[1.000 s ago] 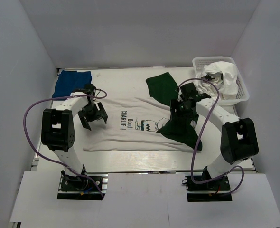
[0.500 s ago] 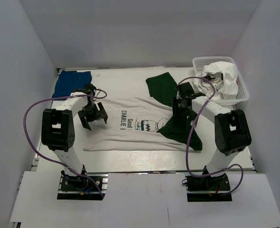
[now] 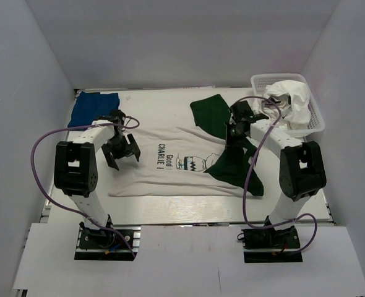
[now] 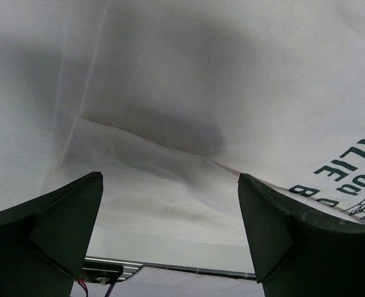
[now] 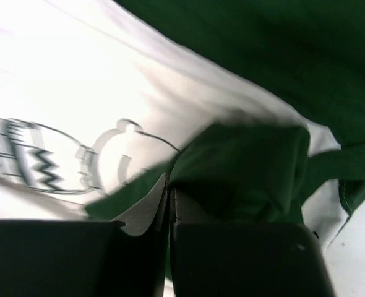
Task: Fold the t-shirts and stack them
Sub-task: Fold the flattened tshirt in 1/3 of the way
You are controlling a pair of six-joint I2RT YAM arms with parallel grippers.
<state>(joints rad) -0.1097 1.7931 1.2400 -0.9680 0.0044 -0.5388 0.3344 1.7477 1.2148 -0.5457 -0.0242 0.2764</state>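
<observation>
Progress looks early: the white cotton tee with dark green sleeves and black cartoon print [image 3: 170,168] lies mostly flat across the middle of the pale tabletop [image 3: 170,207], with no proper fold that I can see. The right gripper [image 3: 232,133] is pinched shut on its green sleeve fabric, and the left gripper [image 3: 124,150] hangs spread wide over the hem end. The plain royal-blue tee [image 3: 93,106] sits in the far left corner, so stacking's all ahead. There's a white plastic basket [image 3: 317,120] far right and plain white walls around.
</observation>
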